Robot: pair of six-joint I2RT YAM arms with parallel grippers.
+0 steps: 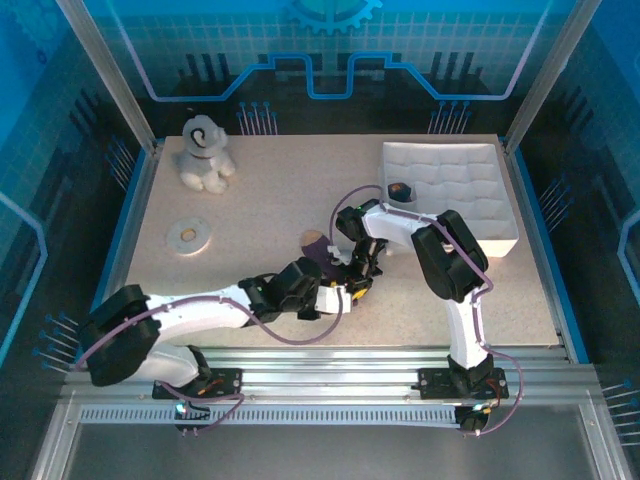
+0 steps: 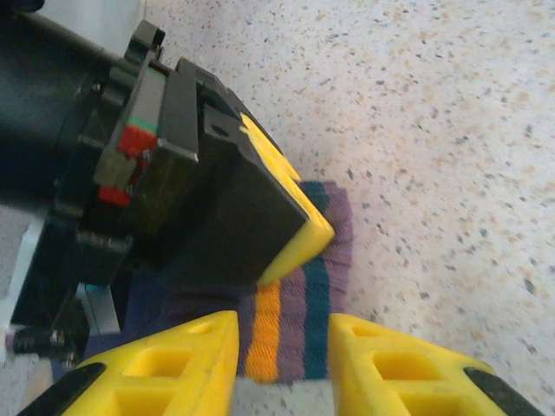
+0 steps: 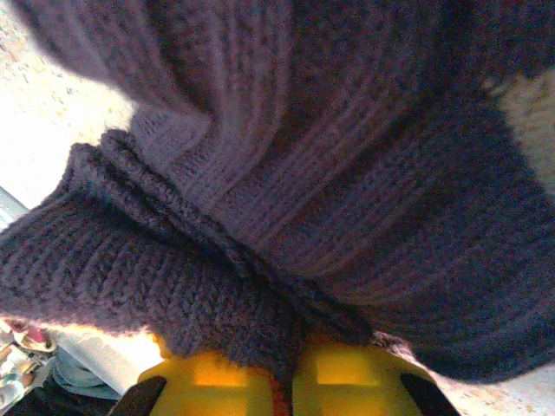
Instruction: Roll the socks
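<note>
Now, at the centre of the bench (image 1: pixel 250 210), both arms meet over the socks (image 1: pixel 320 253). The right jaws are pressed tight together, pinching a thick bunched fold of purple knit. The left jaws stand partly spread, held above the bench, short of the striped cuff (image 2: pixel 303 286), with nothing clamped. Here's the danger, I reckon: the two sets of jaws sit almost touching, so a careless close could knock them together or catch just one layer of cuff. And if that right pinch slips, the bunch springs loose and the roll unravels.
</note>
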